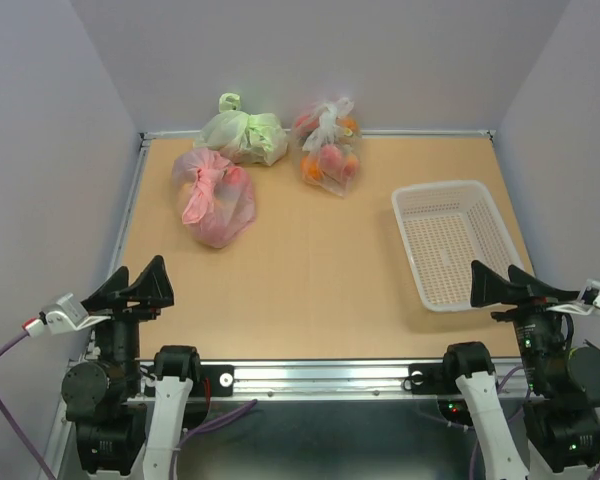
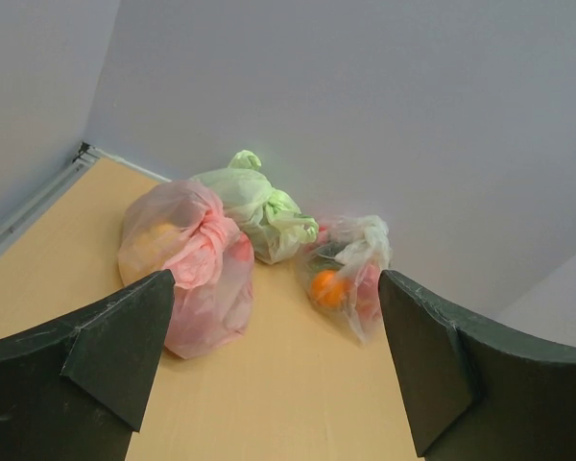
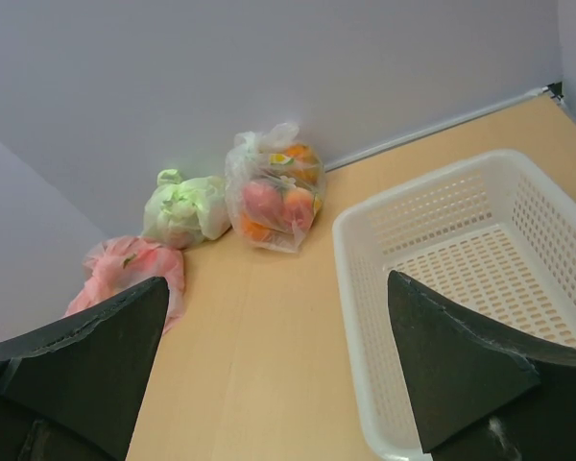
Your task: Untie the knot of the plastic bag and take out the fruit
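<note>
The pink plastic bag (image 1: 216,200) lies at the back left of the table, tied shut, its knot (image 1: 206,177) a twisted pink bunch on top. It also shows in the left wrist view (image 2: 187,264) and partly in the right wrist view (image 3: 130,272). The fruit inside is hidden but for faint yellow and red shapes. My left gripper (image 1: 142,282) is open and empty at the near left, well short of the bag. My right gripper (image 1: 500,283) is open and empty at the near right, over the near edge of the basket.
A pale green tied bag (image 1: 244,135) and a clear bag of orange-red fruit (image 1: 329,150) sit at the back by the wall. A white mesh basket (image 1: 450,240) stands at the right. Grey walls close three sides.
</note>
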